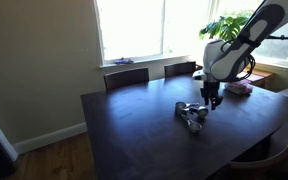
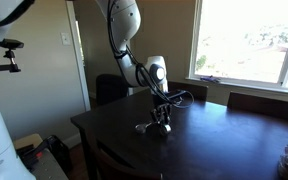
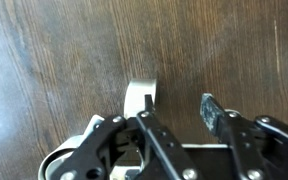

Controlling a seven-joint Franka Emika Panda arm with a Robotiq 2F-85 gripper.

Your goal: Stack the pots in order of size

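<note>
Pots point(image 1: 192, 113), how far along is the stacking? (observer)

Starting at my tool point(image 3: 176, 118): its jaws stand partway apart with only bare wood between them, so I'm holding nothing. It hangs right over the pots point(image 2: 159, 126), very close to them. (me)

So is anything stacked? (observer)

In both exterior views the pots sit bunched in one tight, shiny cluster on the dark worktop point(image 1: 134, 135), either touching or nested. They're too small there for me to count, or to say which sits inside which. I'd judge the job under way but not confirmed done. I can't check the order of size from here. (me)

What does the wrist view give? (observer)

A silver handle point(image 3: 139, 96) pokes out just beside one finger, and a curved pot rim point(image 3: 69, 155) shows beneath the tool at the picture's edge. The tool hides the inside, so I can't tell whether another pot lies in it. (me)

Anything else near the pots? (observer)

Well apart from the pots, a pinkish stack point(image 1: 239, 88) lies near the worktop's edge, and chairs point(image 1: 126, 76) stand beyond them. Neither concerns me. (me)
</note>
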